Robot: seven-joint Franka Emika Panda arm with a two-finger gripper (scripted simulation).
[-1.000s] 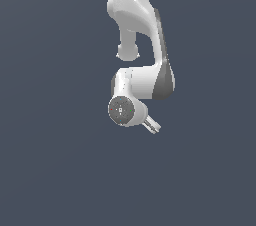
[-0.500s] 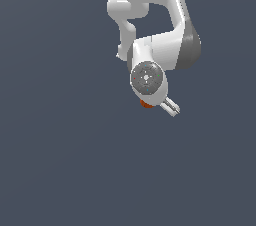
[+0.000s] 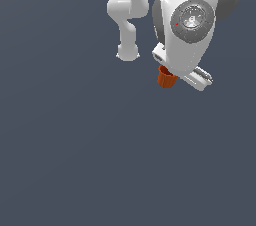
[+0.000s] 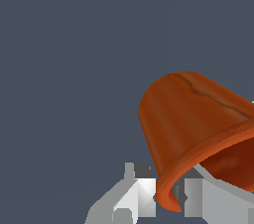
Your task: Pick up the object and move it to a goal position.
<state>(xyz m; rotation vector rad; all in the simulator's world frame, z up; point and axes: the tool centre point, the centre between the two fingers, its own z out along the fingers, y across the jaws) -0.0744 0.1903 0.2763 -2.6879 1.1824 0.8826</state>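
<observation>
So the biggest thing here is the flat dark slate-grey background surface [image 3: 75, 160], which fills pretty much everything in both views. Next up, the white Franka arm with grey joints [image 3: 127, 10] comes in from the top of the exterior view, and its big rounded wrist section sits over on the exterior view's right, with the round silver flange cap facing the camera. Below that is the white gripper [image 3: 176, 75], and it's clamped onto the small orange-red tapered cup [image 3: 166, 77], which pokes out from its lower left edge in the exterior view. In the wrist view the cup [image 4: 198, 129] is tilted, rim pinched between the white-grey fingers [image 4: 136, 191], hollow inside partly showing, narrower closed base pointing away from the gripper.
</observation>
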